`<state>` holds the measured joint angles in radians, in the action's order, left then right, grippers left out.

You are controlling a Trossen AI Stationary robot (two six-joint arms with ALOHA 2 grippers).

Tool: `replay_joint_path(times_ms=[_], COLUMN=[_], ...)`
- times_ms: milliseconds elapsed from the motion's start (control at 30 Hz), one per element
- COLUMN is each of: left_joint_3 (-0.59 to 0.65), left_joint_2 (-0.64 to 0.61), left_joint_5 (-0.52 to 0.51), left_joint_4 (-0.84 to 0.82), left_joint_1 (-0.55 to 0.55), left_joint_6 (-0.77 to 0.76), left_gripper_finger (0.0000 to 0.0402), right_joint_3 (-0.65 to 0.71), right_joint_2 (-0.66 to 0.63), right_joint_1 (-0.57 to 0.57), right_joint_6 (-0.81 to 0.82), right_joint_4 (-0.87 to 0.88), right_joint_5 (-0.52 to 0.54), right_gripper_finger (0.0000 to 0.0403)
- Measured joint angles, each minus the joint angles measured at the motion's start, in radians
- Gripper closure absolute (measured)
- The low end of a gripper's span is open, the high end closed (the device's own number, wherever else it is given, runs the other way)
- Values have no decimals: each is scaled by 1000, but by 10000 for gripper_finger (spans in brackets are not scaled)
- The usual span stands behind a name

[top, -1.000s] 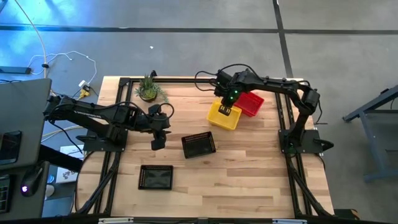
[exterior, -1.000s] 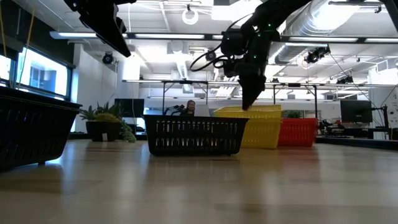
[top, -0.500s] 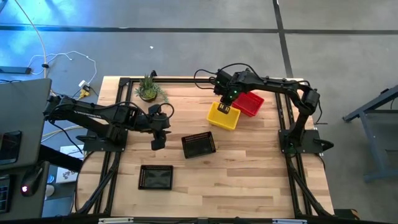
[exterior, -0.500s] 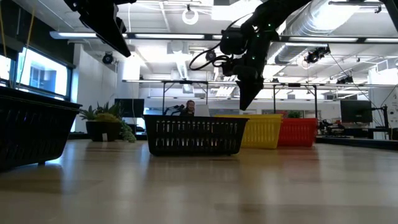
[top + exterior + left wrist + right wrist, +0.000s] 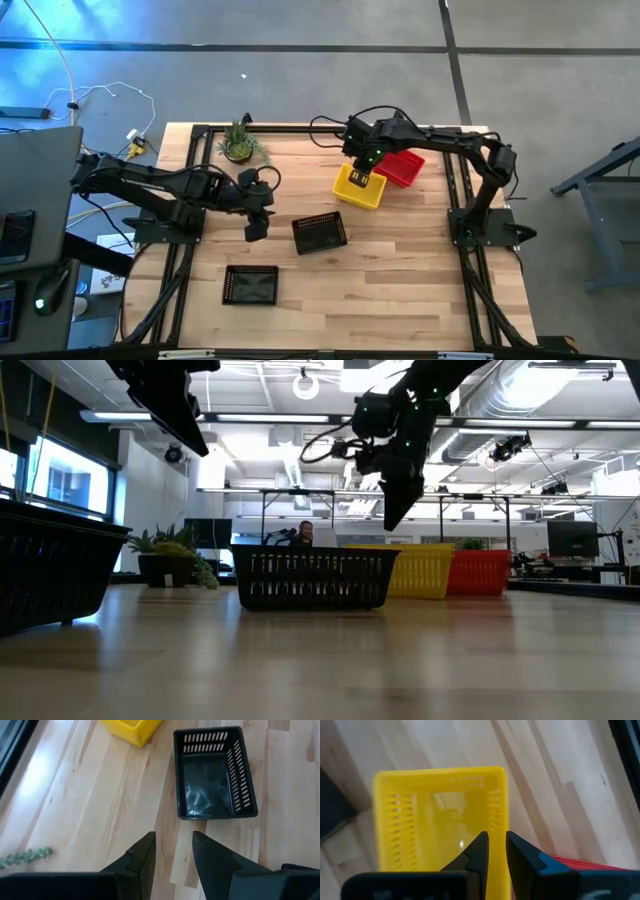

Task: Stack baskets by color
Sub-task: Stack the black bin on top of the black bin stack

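1. Two arms show; the right pincer (image 5: 366,180) hangs above the yellow mesh-sided plastic basket (image 5: 359,186), fingers (image 5: 481,851) a narrow gap apart, holding nothing. Best lift straight up so the rim is not caught.
2. That basket sits far right on the wooden table (image 5: 400,290), touching the red mesh basket (image 5: 404,165), long axis slanting near-right.
3. The left pincer (image 5: 255,229) waits slightly parted, empty, left of the black mesh basket (image 5: 320,234).
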<state>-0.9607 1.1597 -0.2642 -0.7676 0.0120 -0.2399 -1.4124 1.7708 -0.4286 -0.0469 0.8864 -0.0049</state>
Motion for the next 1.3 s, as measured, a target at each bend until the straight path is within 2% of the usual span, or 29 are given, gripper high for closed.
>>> replay_joint_path(times_ms=[267, 433, 667, 900, 1067, 1300], left_joint_3=[0, 0, 0, 0, 0, 0], left_joint_2=[60, 108, 160, 214, 261, 364], left_joint_5=[-10, -10, -8, 4, 54, 57], left_joint_4=[-3, -9, 89, 229, 288, 352], left_joint_1=[1, 1, -10, -37, -64, -90], left_joint_6=[-19, -21, -20, 1, 34, 67], left_gripper_finger=[278, 246, 205, 205, 208, 208], right_joint_3=[0, 0, 0, 0, 0, 0], right_joint_2=[-61, -90, -104, -104, -104, -104], right_joint_1=[67, 98, 131, 130, 130, 130], right_joint_6=[27, 78, 136, 141, 137, 136], right_joint_4=[19, 40, 45, 28, 27, 21], right_joint_5=[75, 81, 126, 130, 131, 131], right_gripper_finger=[350, 350, 350, 350, 350, 350])
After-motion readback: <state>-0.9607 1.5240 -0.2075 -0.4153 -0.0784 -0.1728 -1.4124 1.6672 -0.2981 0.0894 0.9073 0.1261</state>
